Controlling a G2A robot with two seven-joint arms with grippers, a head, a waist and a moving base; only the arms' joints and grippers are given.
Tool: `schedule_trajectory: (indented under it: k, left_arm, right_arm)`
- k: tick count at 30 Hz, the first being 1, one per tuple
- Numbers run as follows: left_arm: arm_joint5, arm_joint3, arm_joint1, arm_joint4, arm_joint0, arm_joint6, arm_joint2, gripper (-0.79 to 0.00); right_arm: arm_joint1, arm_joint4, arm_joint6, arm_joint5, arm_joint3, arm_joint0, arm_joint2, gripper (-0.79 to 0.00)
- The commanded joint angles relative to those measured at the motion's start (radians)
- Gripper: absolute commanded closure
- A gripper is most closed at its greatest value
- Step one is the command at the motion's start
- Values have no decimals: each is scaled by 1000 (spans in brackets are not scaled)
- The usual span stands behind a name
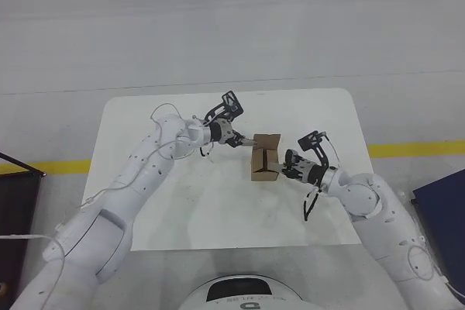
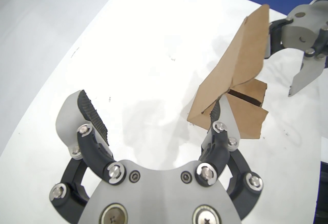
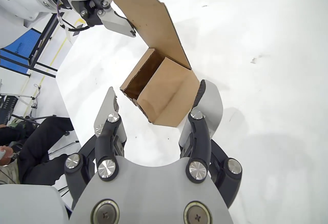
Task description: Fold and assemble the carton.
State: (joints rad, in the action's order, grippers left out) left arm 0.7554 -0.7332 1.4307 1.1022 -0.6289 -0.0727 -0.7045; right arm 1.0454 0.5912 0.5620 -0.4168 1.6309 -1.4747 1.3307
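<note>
The carton (image 1: 264,164) lies at about 3 o'clock from the centre of the table (image 1: 178,217), with its long axis running 12 to 6. Its flap (image 3: 151,22) is raised at the 12 o'clock end and tilts toward the left gripper (image 1: 246,142), which is at the carton's 10 o'clock. The right gripper (image 1: 287,165) is at its 4 o'clock. Off the table, a yellow line (image 1: 426,147) lies at 3 o'clock and a blue panel (image 1: 449,194) at 4. The left jaws are spread wide and grasp nothing, with one fingertip (image 2: 218,110) touching the flap. The right jaws are released, and one pad (image 3: 201,90) touches the carton's corner.
</note>
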Motion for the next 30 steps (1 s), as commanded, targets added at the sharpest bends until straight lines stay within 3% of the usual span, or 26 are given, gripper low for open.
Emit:
schedule_trajectory:
  k: [1, 5, 10, 24, 30]
  left_arm:
    - [-11, -8, -9, 11, -11, 16, -15, -785]
    - [-48, -12, -20, 35, -30, 33, -34, -785]
    - [-54, 5, -23, 37, -40, 58, -48, -785]
    - [-29, 72, 0, 49, -20, 76, -28, -785]
    - [-3, 90, 18, 67, -4, 85, -4, -785]
  right_arm:
    - [2, 19, -24, 11, 4, -1, -7, -570]
    - [6, 102, -78, 62, 34, -1, -30, -610]
    - [13, 174, -62, 154, 52, 22, -70, -628]
    - [28, 284, 19, 248, 17, 90, -154, -548]
    - [30, 302, 24, 224, 17, 98, -168, -542]
